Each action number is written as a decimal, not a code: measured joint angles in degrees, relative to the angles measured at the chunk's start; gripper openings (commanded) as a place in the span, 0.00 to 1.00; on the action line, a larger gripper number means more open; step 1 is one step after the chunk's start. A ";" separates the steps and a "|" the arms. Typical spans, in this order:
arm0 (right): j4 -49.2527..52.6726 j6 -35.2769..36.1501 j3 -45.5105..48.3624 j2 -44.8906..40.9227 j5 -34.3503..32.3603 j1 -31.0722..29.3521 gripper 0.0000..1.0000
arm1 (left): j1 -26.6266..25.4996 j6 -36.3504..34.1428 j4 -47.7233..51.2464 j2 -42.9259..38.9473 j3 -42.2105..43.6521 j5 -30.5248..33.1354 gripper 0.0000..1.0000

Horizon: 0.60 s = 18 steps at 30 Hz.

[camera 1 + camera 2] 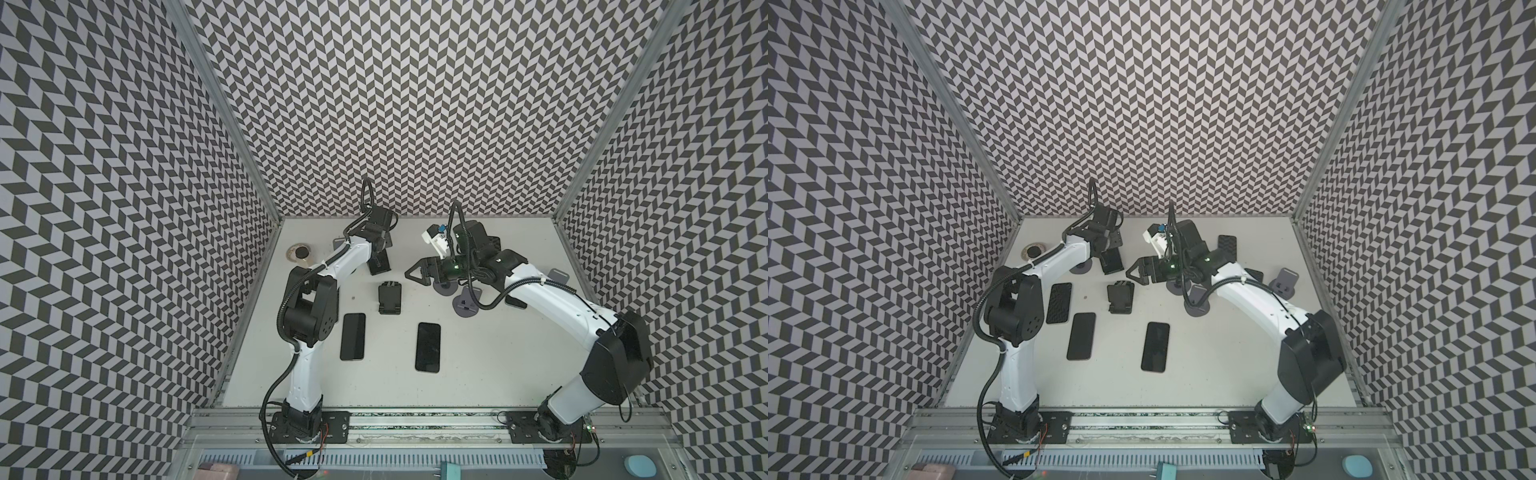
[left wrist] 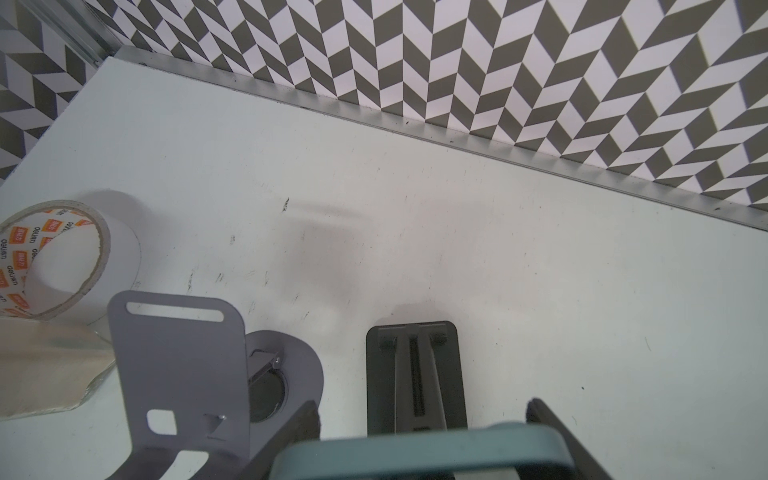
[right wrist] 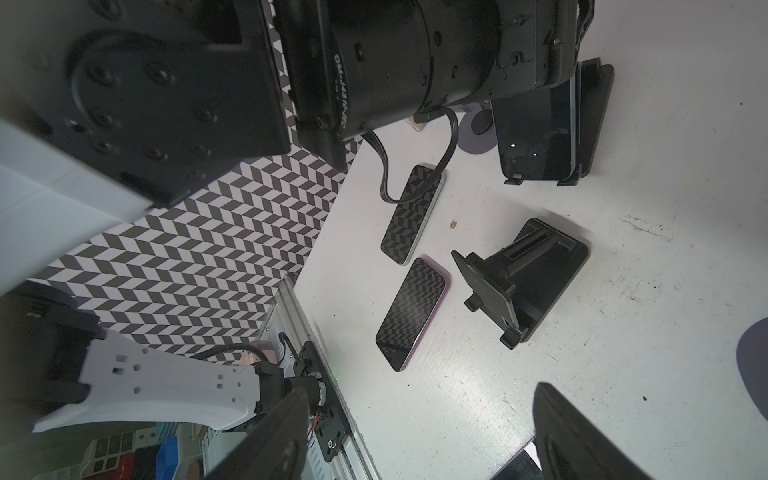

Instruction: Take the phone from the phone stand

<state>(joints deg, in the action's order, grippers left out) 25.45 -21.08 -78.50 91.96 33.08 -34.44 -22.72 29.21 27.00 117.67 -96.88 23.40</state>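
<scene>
Fingers (image 2: 305, 419) of the left gripper (image 2: 423, 409) are pinching the top edge of the phone (image 2: 415, 451), which is leaning in the phone stand (image 2: 415, 365). The right gripper (image 3: 415, 432) is hovering wide apart, holding nothing.

Chevron-patterned walls (image 1: 415, 104) around white tabletop (image 1: 478, 374)

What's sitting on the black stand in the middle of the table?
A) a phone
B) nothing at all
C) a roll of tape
B: in a top view the middle black stand is bare, with nothing resting on it, and the tape roll sits far off by the left wall.
</scene>
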 measured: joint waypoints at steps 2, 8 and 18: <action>0.00 -0.02 0.00 0.00 0.00 -0.15 0.82 | 0.00 0.00 -0.20 -0.59 0.35 -0.28 0.63; 0.02 -0.28 0.00 0.00 0.00 -0.46 0.82 | 0.00 0.00 -0.44 -1.33 1.07 -1.07 0.62; 0.61 -0.59 0.00 0.00 -0.02 -0.57 0.82 | 0.00 -0.57 -1.05 -2.51 1.31 -1.88 0.60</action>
<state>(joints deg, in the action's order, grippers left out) 26.06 -21.67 -78.50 91.96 33.06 -35.00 -22.72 28.64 25.96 115.15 -95.57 21.52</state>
